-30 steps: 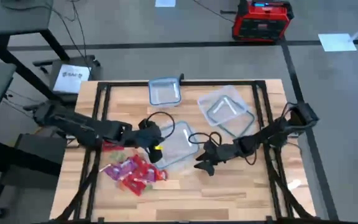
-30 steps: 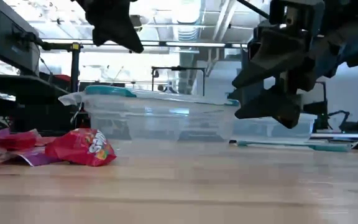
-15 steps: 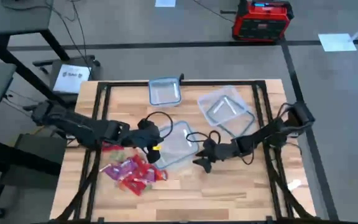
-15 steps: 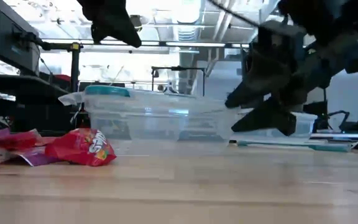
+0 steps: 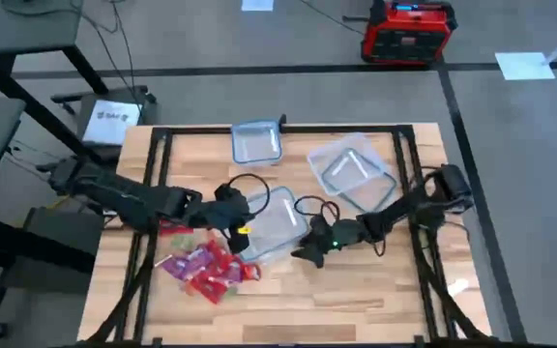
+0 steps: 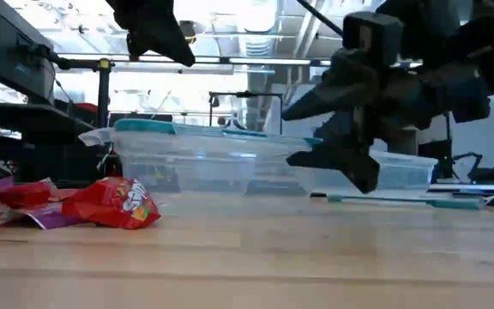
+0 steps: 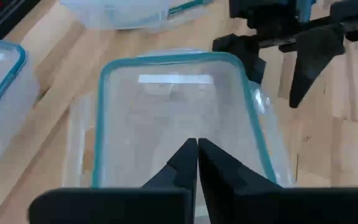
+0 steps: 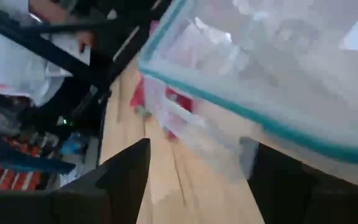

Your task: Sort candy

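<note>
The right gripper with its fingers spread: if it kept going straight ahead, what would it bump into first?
Most likely the clear tub in the middle. The open right gripper points at its near edge, with the candy farther on.

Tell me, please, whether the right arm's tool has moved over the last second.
Yes. In the high view the right tool, open, has slid leftward across the wooden table, closing on the corner of the clear rectangular plastic container with the bluish rim.

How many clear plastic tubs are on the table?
3, possibly more if stacked: a small tub at the far edge, a tilted tub toward the right, and a middle tub beside the candy.
</note>
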You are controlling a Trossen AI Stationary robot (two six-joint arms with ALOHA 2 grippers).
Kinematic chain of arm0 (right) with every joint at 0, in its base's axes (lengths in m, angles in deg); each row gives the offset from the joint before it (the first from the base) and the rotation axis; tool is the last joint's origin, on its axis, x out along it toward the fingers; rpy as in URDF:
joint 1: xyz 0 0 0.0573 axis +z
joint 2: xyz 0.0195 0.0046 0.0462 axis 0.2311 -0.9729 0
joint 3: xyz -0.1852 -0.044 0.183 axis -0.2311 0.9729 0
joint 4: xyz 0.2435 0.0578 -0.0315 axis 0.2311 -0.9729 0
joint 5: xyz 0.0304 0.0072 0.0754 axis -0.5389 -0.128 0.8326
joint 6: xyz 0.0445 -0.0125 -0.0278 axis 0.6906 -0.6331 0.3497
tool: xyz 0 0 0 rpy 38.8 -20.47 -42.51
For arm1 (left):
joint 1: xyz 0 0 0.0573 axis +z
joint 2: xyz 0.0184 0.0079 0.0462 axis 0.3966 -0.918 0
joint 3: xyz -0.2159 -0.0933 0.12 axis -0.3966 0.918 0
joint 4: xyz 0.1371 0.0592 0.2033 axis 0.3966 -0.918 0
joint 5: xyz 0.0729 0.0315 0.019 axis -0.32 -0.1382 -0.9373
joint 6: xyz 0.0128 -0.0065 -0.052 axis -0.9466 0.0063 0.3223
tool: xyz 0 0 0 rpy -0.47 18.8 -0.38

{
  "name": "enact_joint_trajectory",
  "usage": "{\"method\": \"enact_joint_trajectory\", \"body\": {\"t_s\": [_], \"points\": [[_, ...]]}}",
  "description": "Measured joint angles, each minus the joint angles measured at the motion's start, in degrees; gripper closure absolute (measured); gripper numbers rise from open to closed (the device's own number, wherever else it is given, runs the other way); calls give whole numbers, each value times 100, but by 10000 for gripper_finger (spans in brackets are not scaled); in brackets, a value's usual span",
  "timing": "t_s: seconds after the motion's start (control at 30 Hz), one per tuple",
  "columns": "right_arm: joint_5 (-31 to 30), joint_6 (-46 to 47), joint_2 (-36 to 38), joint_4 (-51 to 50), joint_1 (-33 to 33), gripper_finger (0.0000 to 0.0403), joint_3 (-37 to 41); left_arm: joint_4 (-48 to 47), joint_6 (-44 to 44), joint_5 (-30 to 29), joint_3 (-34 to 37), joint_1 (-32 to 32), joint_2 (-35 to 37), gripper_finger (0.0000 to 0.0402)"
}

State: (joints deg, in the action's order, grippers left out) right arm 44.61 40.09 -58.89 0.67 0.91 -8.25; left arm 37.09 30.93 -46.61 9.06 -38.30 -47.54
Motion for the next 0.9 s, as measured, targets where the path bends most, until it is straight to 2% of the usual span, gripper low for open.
{"method": "enact_joint_trajectory", "body": {"t_s": [0.13, 0.23, 0.33, 0.53, 0.73, 0.9], "points": [[-19, 358, 2, 48, -61, 172, 0, 1, 2, 0, 0, 0, 0, 402], [-30, 534, 3, -44, -67, 196, 0, 1, 10, 0, 0, 0, 0, 402], [-30, 603, 4, -141, -71, 249, -2, 1, 15, 0, 0, 0, 0, 402], [4, 543, 5, -51, -71, 384, -3, 26, 26, 0, 0, 0, 0, 402], [155, 509, 49, 264, -77, 397, -16, 25, 26, 0, 2, 0, 0, 402], [276, 249, 428, 104, -73, 401, -134, 26, 26, 0, 2, 0, 0, 402]]}}
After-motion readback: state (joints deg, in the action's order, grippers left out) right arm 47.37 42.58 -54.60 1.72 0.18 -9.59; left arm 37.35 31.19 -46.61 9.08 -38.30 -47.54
